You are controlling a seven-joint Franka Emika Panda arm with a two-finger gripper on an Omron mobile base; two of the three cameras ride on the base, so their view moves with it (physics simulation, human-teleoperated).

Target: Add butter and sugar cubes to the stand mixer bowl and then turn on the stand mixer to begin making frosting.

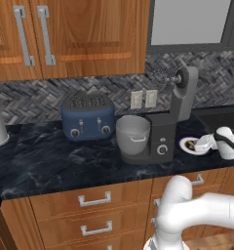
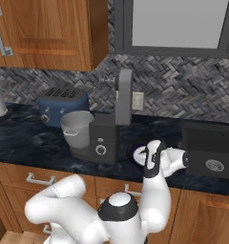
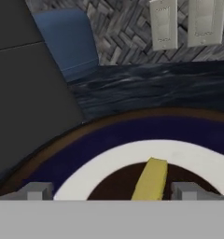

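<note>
Butter pickup step: gripper (image 3: 112,190) spread wide astride the butter (image 3: 150,179) on the plate (image 3: 132,154); next, lower and close.

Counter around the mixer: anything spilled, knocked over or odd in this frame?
Nothing stands out. The stand mixer is upright with its head tilted back, its bowl seated, the toaster square to the wall, and the butter lies on its plate between the hand's fingertips.

hand (image 2: 144,155) over plate (image 2: 134,148) beside stand mixer (image 2: 109,125)
</note>
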